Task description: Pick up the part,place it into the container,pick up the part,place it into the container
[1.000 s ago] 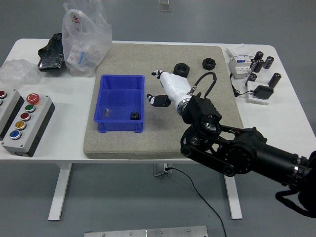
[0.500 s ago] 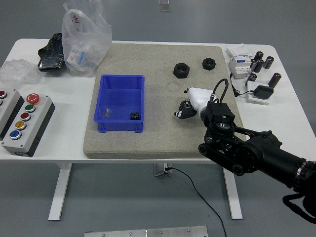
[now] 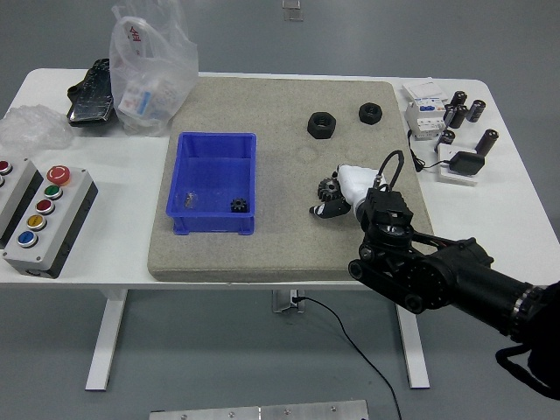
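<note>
The white bench (image 3: 516,210) carries a grey felt mat (image 3: 289,236), on which sits the blue container (image 3: 214,182), already holding a small black gear (image 3: 237,206) and a second, paler item. The right hand (image 3: 337,194) sits low on the mat, right of the container, fingers curled around a dark toothed part (image 3: 331,186); the grip appears to be fingertip only, though the view is coarse. Risk: such a shallow pinch could let the part slip during transfer. Two black nuts (image 3: 321,125) lie beyond.

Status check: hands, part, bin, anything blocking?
Right hand shut on gear, over mat. Left hand not in view. Blue bin holds one gear. Path to bin unobstructed.
</note>
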